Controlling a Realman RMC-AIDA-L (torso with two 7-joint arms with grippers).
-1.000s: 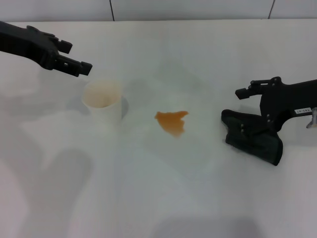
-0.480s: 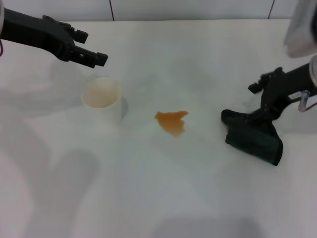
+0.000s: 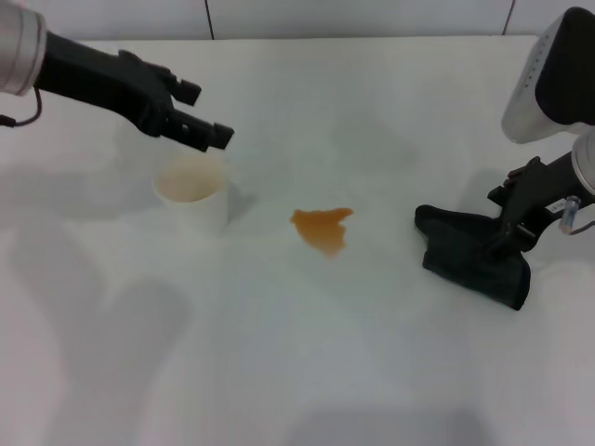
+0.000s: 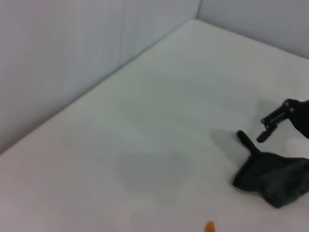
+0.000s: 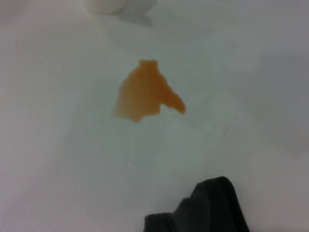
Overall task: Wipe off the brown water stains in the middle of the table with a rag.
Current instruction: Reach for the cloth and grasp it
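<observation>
An orange-brown water stain (image 3: pixel 323 228) of ragged outline lies glossy near the middle of the white table (image 3: pixel 307 372), untouched by any cloth. To its right, well apart from it, the dark green-black rag (image 3: pixel 474 255) sits in thick lumpy folds on the tabletop. The right gripper (image 3: pixel 513 221) is down at the rag's far right edge, its black fingers open just above the cloth. The right wrist view shows the stain (image 5: pixel 145 92) ahead on the bare surface with a fold of the rag (image 5: pixel 203 208) at the near edge of the picture, the two separated by a stretch of clean white.

On the left side, a white cup (image 3: pixel 192 192) with a pale tan inside stands upright, apart from the stain. The left gripper (image 3: pixel 200 113) hangs above and just beyond the cup's far rim, its two black fingers spread apart and holding nothing. From the left wrist view the rag (image 4: pixel 273 178) is seen farther off across the table with the right gripper (image 4: pixel 275 121) at its far side, and a sliver of the stain (image 4: pixel 209 226) shows at the picture's edge. Pale wall panels (image 3: pixel 353 17) run behind the table's far edge.
</observation>
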